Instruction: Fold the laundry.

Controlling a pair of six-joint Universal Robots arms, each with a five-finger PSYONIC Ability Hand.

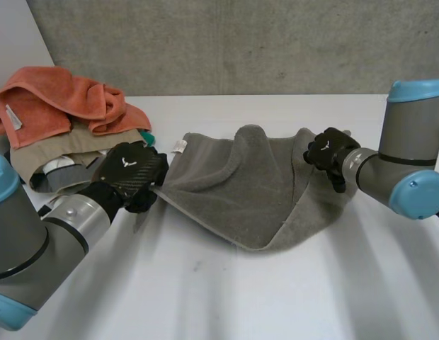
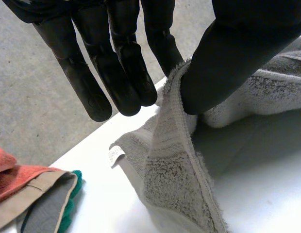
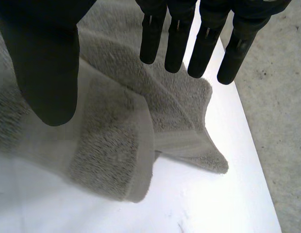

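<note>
Right now the towel (image 1: 241, 191) lies rumpled in the middle of the table (image 1: 226, 297). The left hand (image 1: 131, 170) pinches its left edge between thumb and straight fingers. The right hand (image 1: 331, 150) hangs spread over its right corner. The pile (image 1: 56, 113) sits at the far left corner.

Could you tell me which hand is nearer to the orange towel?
Left. The left hand sits beside the laundry pile that the orange towel tops; the right hand is at the far end of the grey towel, well away.
</note>
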